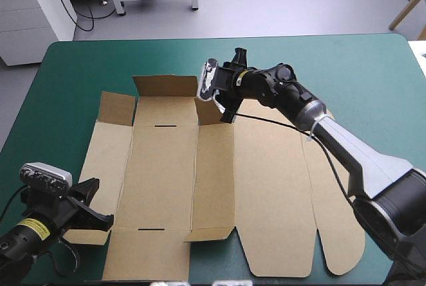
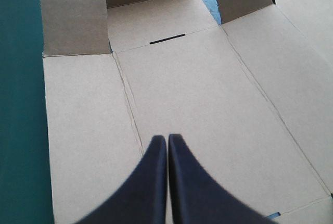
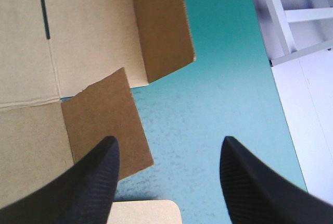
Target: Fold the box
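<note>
The brown box [image 1: 166, 173] lies as a cut sheet on the teal-green cover, mostly flat. At its far end a wide flap [image 1: 165, 85] stands raised, with a small flap [image 1: 210, 110] beside it half up. My right gripper [image 1: 233, 86] hovers open just past that small flap [image 3: 104, 120], with bare cover between its fingers and the wide flap [image 3: 161, 26] ahead. My left gripper [image 1: 100, 214] sits at the sheet's near left corner. It is shut [image 2: 167, 139] and holds nothing, pointing across the middle panel [image 2: 208, 94] toward a slot [image 2: 166, 38].
The lid part with rounded tabs [image 1: 293, 199] lies flat to the right, under the right arm. Teal-green cover [image 1: 346, 73] shows around the sheet. A white cabinet [image 1: 33, 13] stands beyond the table's far left corner.
</note>
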`<state>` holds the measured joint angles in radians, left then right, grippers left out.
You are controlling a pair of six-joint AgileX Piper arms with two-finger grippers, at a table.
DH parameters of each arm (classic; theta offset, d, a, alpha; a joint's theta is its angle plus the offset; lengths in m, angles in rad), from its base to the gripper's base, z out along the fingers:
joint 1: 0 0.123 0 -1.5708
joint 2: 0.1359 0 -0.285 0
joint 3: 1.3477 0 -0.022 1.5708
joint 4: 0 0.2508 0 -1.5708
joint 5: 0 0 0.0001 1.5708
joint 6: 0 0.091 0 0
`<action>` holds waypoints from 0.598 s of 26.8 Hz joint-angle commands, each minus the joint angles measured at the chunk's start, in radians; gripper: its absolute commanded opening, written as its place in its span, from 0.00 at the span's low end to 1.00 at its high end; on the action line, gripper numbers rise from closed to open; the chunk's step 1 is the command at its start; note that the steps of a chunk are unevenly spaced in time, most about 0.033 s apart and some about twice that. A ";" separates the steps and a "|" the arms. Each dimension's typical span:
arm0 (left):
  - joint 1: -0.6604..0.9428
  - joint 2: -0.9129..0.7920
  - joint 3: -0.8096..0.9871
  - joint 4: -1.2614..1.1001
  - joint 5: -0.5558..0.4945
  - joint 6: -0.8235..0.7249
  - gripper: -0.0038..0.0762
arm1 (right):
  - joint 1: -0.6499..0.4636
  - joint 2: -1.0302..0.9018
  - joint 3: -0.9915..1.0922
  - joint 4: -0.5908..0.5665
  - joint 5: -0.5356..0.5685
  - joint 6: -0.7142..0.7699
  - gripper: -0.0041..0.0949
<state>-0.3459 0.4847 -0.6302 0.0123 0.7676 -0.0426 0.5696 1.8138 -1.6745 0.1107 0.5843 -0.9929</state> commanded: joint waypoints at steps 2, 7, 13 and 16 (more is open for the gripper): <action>-0.003 0.010 -0.031 -0.004 -0.060 -0.009 0.04 | -0.004 -0.128 -0.034 -0.067 -0.026 0.198 0.58; -0.003 0.010 -0.031 0.014 -0.063 0.000 0.04 | -0.047 -0.229 -0.034 -0.080 0.097 0.513 0.50; -0.003 0.010 -0.031 0.041 -0.060 -0.010 0.04 | -0.149 -0.294 -0.034 -0.078 0.322 0.668 0.40; -0.003 0.033 -0.045 0.081 -0.025 -0.012 0.04 | -0.215 -0.312 -0.034 -0.078 0.401 0.686 0.33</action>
<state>-0.3459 0.4883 -0.6317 0.0611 0.7720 -0.0417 0.4068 1.5614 -1.6756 0.0370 0.9532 -0.3319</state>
